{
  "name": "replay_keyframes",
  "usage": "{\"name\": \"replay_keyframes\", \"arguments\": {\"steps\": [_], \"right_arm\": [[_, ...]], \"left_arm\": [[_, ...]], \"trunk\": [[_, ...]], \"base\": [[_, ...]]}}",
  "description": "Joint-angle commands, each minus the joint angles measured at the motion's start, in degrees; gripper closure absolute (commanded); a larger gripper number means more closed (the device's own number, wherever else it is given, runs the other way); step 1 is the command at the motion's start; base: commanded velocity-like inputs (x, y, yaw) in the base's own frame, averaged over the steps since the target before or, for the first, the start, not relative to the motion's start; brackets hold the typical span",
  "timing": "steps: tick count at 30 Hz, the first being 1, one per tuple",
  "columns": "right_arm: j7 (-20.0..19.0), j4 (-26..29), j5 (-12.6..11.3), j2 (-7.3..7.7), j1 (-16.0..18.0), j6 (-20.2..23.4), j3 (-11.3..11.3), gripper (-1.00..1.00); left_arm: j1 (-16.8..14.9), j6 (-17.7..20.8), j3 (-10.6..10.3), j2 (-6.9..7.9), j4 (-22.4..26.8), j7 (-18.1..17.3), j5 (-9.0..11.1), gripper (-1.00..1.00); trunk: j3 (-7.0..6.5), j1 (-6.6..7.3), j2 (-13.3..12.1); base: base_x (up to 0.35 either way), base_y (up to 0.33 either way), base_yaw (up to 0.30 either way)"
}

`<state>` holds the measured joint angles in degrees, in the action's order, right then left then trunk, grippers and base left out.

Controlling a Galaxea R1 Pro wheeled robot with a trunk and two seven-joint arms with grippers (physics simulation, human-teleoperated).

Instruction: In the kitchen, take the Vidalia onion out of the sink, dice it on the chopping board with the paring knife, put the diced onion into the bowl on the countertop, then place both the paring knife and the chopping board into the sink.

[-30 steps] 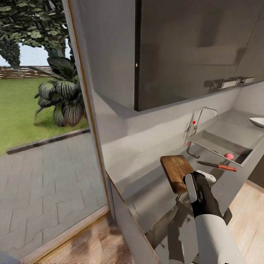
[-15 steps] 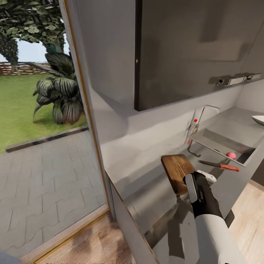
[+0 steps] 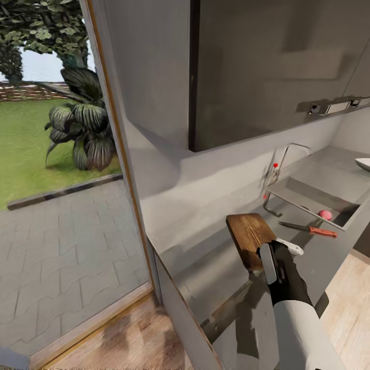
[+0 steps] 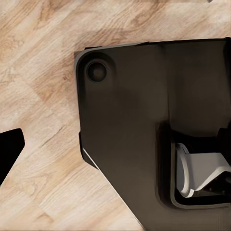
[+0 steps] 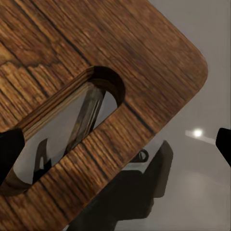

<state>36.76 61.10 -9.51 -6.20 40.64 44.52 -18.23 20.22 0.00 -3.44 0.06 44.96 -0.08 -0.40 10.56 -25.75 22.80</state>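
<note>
My right gripper (image 3: 277, 254) is open over the near end of the brown wooden chopping board (image 3: 249, 234), which lies on the grey countertop (image 3: 205, 267). In the right wrist view the chopping board (image 5: 120, 57) and its handle slot are close up, with the gripper's shadow on the counter. The paring knife (image 3: 311, 228), red-handled, lies on the countertop by the sink (image 3: 308, 198). A small pink round onion (image 3: 325, 214) rests in the basin. The white bowl (image 3: 364, 163) peeks in at the far right. One dark left fingertip (image 4: 9, 154) hangs over the wooden floor.
A curved chrome faucet (image 3: 280, 159) with a red knob stands behind the sink. Dark wall cabinets (image 3: 267, 67) hang over the counter. A glass door (image 3: 61, 180) to a paved garden is on the left. The robot's dark base (image 4: 125, 125) sits on the floor.
The whole head view has shifted slightly, so sink, knife and onion sit a little differently in the picture. The board stays on the countertop under my open right gripper in the same pose.
</note>
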Motion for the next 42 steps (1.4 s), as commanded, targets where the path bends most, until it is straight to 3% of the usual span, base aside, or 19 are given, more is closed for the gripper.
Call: {"name": "replay_keyframes", "arguments": {"steps": [1,34,42], "right_arm": [[0.5,0.1,-0.6,-0.03,0.1,0.0,0.0,-1.0],[0.5,0.1,-0.6,-0.12,0.1,0.0,-0.1,-1.0],[0.5,0.1,-0.6,-0.12,0.1,0.1,0.0,-1.0]], "left_arm": [[0.0,0.0,0.0,0.01,0.1,0.0,0.0,-1.0],[0.0,0.0,0.0,0.03,-0.4,0.0,0.0,-1.0],[0.0,0.0,0.0,0.03,-0.4,0.0,0.0,-1.0]], "trunk": [[0.2,-0.03,0.1],[3.2,-0.03,0.1],[3.41,-0.03,0.1]], "base": [[0.0,0.0,0.0],[0.0,0.0,0.0],[0.0,0.0,0.0]]}}
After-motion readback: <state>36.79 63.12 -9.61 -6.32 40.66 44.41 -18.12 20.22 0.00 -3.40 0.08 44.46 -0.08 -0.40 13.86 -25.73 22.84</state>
